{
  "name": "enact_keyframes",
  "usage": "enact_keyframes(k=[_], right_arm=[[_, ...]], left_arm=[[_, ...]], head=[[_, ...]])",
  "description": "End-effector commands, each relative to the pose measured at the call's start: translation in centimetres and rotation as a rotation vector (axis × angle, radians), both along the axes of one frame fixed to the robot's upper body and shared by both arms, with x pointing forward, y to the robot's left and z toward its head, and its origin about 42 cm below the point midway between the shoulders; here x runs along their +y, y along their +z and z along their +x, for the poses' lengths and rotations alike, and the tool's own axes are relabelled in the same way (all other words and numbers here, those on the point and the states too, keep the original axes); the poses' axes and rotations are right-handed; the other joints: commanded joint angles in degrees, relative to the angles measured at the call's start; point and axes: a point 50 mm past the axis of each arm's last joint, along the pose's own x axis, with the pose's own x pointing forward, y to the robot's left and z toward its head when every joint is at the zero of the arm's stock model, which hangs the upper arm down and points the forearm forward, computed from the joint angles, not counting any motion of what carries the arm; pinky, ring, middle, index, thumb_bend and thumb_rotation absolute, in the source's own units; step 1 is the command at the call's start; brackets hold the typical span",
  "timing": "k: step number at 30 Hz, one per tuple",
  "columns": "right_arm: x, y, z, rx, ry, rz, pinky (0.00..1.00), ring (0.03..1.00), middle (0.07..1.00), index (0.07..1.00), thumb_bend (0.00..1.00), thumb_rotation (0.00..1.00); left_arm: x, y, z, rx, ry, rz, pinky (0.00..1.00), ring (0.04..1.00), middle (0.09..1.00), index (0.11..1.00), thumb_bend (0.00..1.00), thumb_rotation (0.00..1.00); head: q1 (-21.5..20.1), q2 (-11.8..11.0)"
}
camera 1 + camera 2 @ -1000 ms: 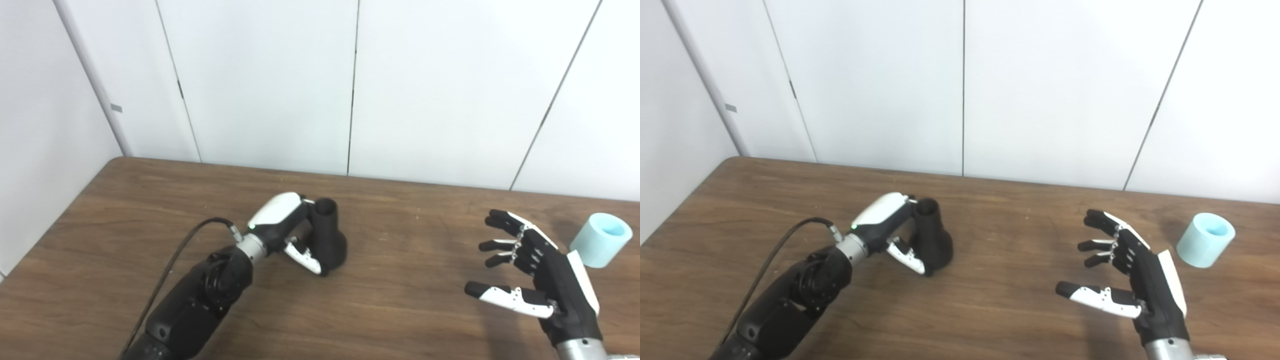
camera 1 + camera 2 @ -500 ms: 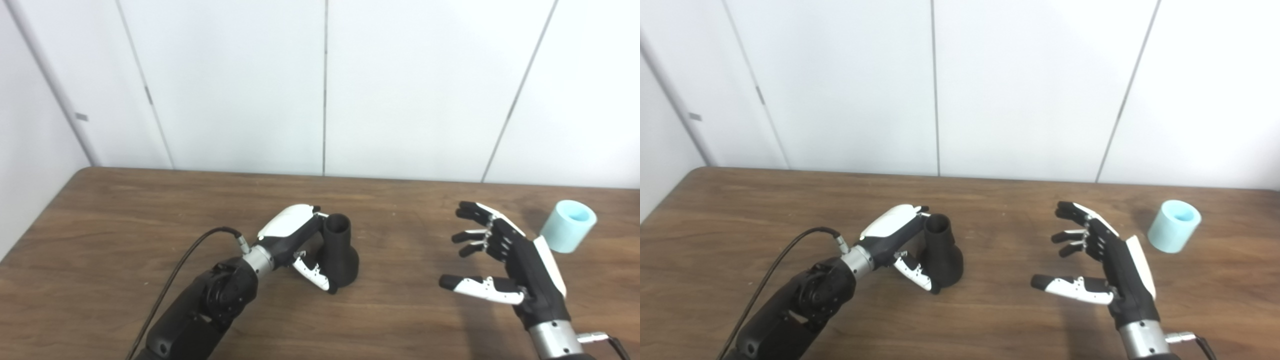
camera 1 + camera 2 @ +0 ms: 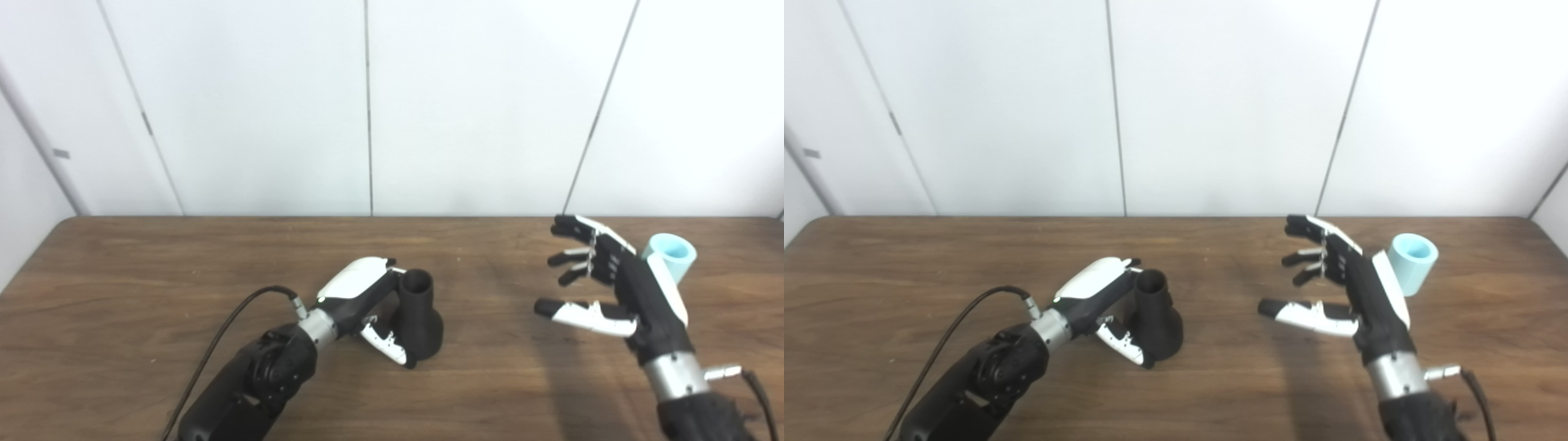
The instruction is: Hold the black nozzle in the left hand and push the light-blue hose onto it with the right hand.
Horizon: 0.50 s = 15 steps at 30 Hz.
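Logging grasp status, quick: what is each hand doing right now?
Left hand: shut on the black nozzle.
Right hand: open, holding nothing.

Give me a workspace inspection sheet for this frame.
Surface: brown wood-grain table, bare where visible.
Job's things: black nozzle upright, open end up; light-blue hose a short piece standing apart at far right.
Clutter: nothing seen.
Hands: left hand wrapped around the nozzle; right hand open, fingers spread, beside the hose, not holding it.
Cables: black cable at left wrist; another at right wrist.
Surroundings: white wall panels behind.
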Motion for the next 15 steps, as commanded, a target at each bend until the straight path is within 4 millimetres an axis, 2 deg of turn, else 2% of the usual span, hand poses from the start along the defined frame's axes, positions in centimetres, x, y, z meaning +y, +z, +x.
enact_keyframes(k=[1,3,4,7,8,9,12,13,15], right_arm=[[-1.3,3.5,0.2,-0.095,0.0,-0.069,0.41,0.563,0.777,0.802,0.76,0.31],[-2.5,4.7,0.2,-0.092,-0.004,-0.128,0.38,0.534,0.766,0.81,0.78,0.28],[-2.9,5.1,0.3,-0.087,-0.007,-0.152,0.38,0.545,0.759,0.811,0.79,0.27],[-4.9,7.4,0.5,-0.066,-0.076,-0.32,0.39,0.601,0.764,0.811,0.84,0.24],[-5.5,8.3,0.6,-0.057,-0.111,-0.381,0.39,0.611,0.767,0.811,0.84,0.24],[-6.2,9.4,0.8,-0.042,-0.152,-0.451,0.41,0.633,0.769,0.811,0.86,0.24],[-8.0,11.9,1.7,0.009,-0.238,-0.628,0.51,0.708,0.81,0.816,0.88,0.23],[-8.3,12.3,1.9,0.024,-0.249,-0.66,0.57,0.739,0.832,0.823,0.9,0.24],[-9.1,13.4,2.5,0.081,-0.267,-0.744,0.65,0.796,0.869,0.839,0.93,0.25]], left_arm=[[-0.6,-0.8,-0.2,0.043,-0.059,0.054,1.0,0.629,0.448,0.502,0.53,0.0],[-0.2,-0.9,-0.2,0.05,-0.065,0.064,1.0,0.627,0.445,0.503,0.53,0.0],[-0.1,-0.9,-0.1,0.053,-0.067,0.067,1.0,0.627,0.446,0.502,0.53,0.0],[0.3,-0.9,0.1,0.057,-0.07,0.088,1.0,0.628,0.459,0.496,0.53,0.0],[0.6,-0.9,0.2,0.056,-0.069,0.093,1.0,0.629,0.462,0.495,0.53,0.0],[0.8,-0.9,0.2,0.054,-0.067,0.096,1.0,0.63,0.467,0.493,0.53,0.0],[1.6,-0.9,0.4,0.043,-0.061,0.098,1.0,0.639,0.486,0.484,0.53,0.0],[1.7,-1.0,0.5,0.04,-0.059,0.098,1.0,0.641,0.49,0.482,0.53,0.0],[2.1,-1.0,0.4,0.032,-0.054,0.094,1.0,0.644,0.493,0.48,0.53,0.0]], head=[[-0.01,0.08],[-0.01,0.08],[-2.96,-0.01],[-4.57,0.0],[-7.38,-0.3],[-7.66,-0.32],[-12.19,-1.0],[-12.19,-1.0],[-15.43,-1.61]])
